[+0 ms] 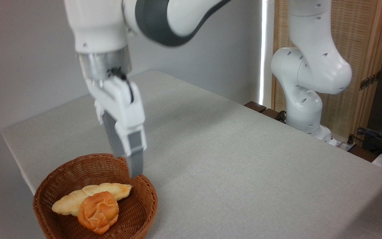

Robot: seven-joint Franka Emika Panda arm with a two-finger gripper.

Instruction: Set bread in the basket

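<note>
Hand (pixel 132 166) hangs above the far rim of the round brown woven wicker basket (pixel 48 191), fingers pointing down, nothing between them. From this angle the two grey fingers overlap, but they are spread wide open; they carry no load. The small round orange-golden bun with the cracked, petal-like top (pixel 98 212) lies inside the basket, near the front, touching and partly leaning on a long pale yellow braided loaf (pixel 78 197) that lies across the middle. The basket sits at the near left corner of the grey bench (pixel 244 159), close to the edge. My reading: the bun is delivered and the step in hand is the retreat. To do it well I'd lift straight up first, keeping the fingertips clear of the wicker rim just beneath them, since a sideways drag there could catch the weave and tug the light basket toward the bench edge. Only once well above the rim would I swing away over open bench. The bun looks settled against the loaf, so I expect it to stay put if nothing bumps the basket.
</note>
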